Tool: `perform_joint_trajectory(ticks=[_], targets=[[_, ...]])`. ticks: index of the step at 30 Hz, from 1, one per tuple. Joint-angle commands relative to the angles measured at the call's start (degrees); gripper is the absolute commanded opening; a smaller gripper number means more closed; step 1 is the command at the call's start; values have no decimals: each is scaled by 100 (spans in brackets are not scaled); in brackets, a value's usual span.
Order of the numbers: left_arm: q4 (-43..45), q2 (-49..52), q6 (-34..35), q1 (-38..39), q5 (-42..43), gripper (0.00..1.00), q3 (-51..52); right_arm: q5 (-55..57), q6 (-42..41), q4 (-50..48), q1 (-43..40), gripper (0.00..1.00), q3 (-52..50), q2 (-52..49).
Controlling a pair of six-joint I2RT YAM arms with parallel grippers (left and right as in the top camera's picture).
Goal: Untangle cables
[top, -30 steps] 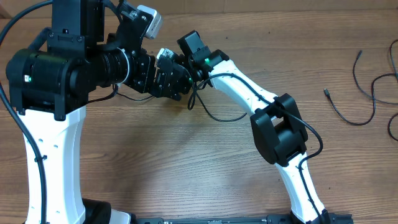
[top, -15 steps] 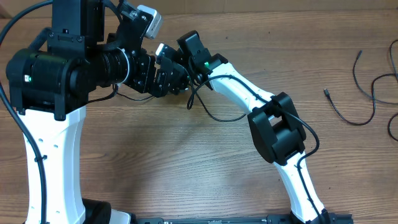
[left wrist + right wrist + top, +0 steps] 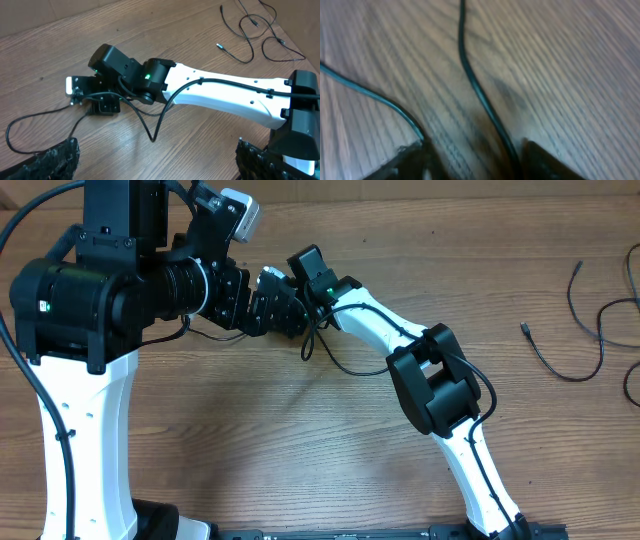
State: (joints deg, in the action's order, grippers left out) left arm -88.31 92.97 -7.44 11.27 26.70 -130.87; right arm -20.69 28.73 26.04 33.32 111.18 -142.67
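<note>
A thin black cable [image 3: 35, 120] lies on the wooden table and runs up to my right gripper [image 3: 92, 97]. In the right wrist view my right gripper [image 3: 477, 160] is open, low over the wood. One cable strand [image 3: 475, 90] runs between its fingertips close to the right one. A second strand [image 3: 375, 97] ends at the left fingertip [image 3: 415, 157]. My left gripper [image 3: 157, 165] is wide open and empty, hovering above the right gripper. In the overhead view the left gripper [image 3: 261, 282] overlaps the right gripper [image 3: 268, 279].
Several loose black cables with small plugs [image 3: 560, 360] lie at the far right of the table, also in the left wrist view [image 3: 250, 25]. The right arm's own thicker black wire [image 3: 152, 137] hangs in a V near the gripper. The right arm [image 3: 430, 385] spans the middle.
The right arm has swung left; its elbow and wrist have moved to the left and its gripper has lowered toward the table. The left arm has stayed put.
</note>
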Motion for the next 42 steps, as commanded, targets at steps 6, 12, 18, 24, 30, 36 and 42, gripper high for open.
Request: perform_joint_trajectory(ticks=[6, 12, 18, 24, 30, 36, 42], targets=[[7, -79, 59, 33, -33, 100, -63, 28, 7, 142, -35, 21, -17, -282], [7, -79, 59, 35, -33, 99, -63, 28, 7, 330, -39, 4, -15, -280], [7, -79, 59, 33, -33, 99, -63, 33, -39, 636, -42, 4, -2, -247], [4, -79, 59, 33, -33, 99, -63, 33, -39, 1080, -129, 4, 83, 81], [7, -79, 59, 35, -33, 100, -63, 656, -791, 1434, -350, 4, 260, 643], [7, -79, 59, 33, -33, 99, -63, 848, -1099, 1740, -726, 4, 260, 1368], [7, -79, 59, 35, -33, 99, -63, 868, -1099, 1996, -1176, 4, 260, 2221]])
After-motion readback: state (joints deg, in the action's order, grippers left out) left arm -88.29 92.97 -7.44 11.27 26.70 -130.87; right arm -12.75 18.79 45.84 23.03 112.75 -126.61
